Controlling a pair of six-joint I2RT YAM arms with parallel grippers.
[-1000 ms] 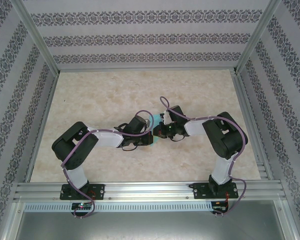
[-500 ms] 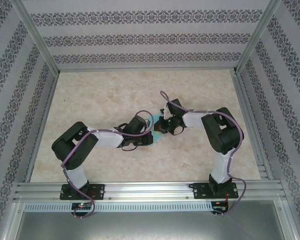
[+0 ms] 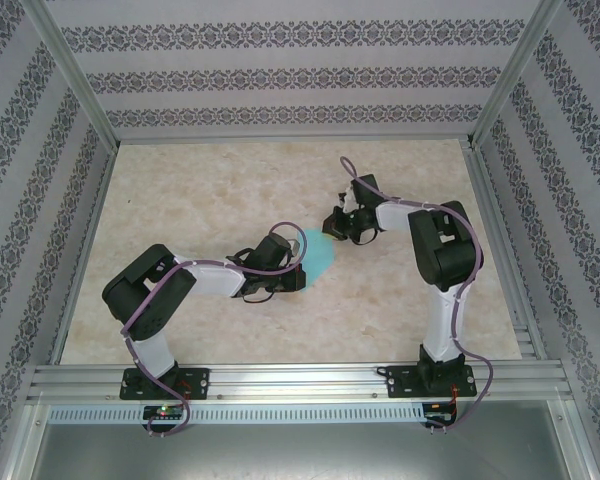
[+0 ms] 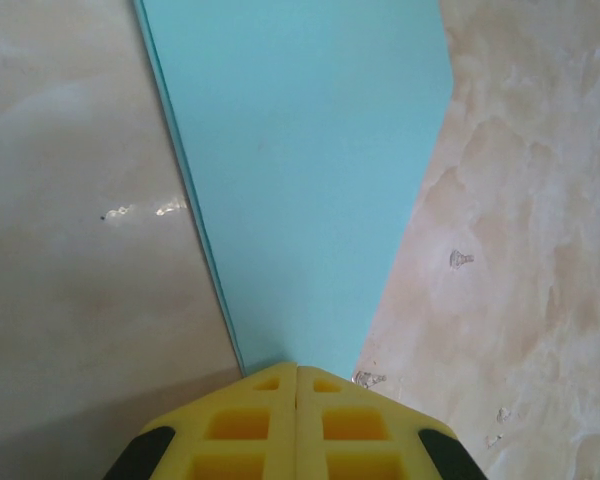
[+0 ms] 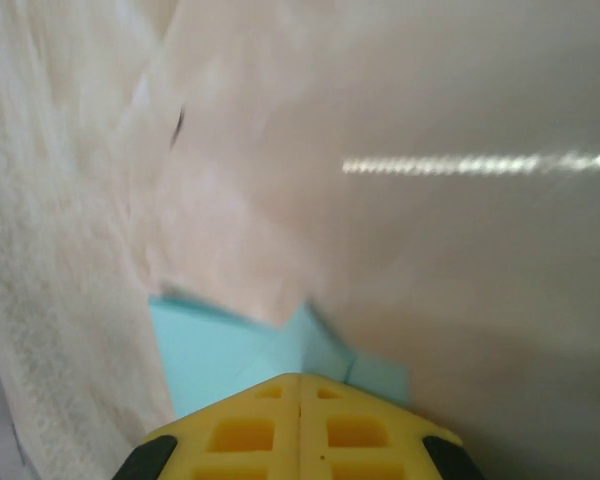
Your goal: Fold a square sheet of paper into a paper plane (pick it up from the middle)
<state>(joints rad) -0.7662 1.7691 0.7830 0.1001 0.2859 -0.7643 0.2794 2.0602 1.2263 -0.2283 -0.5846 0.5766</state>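
Observation:
The turquoise sheet of paper (image 3: 318,256), folded into a long shape that tapers to a point, lies flat on the table between my two grippers. My left gripper (image 3: 299,273) is shut, its yellow tips (image 4: 297,368) resting at the narrow end of the paper (image 4: 300,180). My right gripper (image 3: 332,232) is also shut and sits at the paper's far end. In the right wrist view, folded corners of the paper (image 5: 230,350) stick out from under its closed tips (image 5: 300,377). Whether either gripper pinches the paper or only presses on it is not visible.
The beige marbled table (image 3: 200,200) is open on the far and left sides. Patterned walls and metal frame posts (image 3: 75,80) enclose it. A rail (image 3: 300,380) with both arm bases runs along the near edge.
My right gripper has moved up and to the right, away from the left gripper, and more of the turquoise paper shows between them. The left arm has stayed put.

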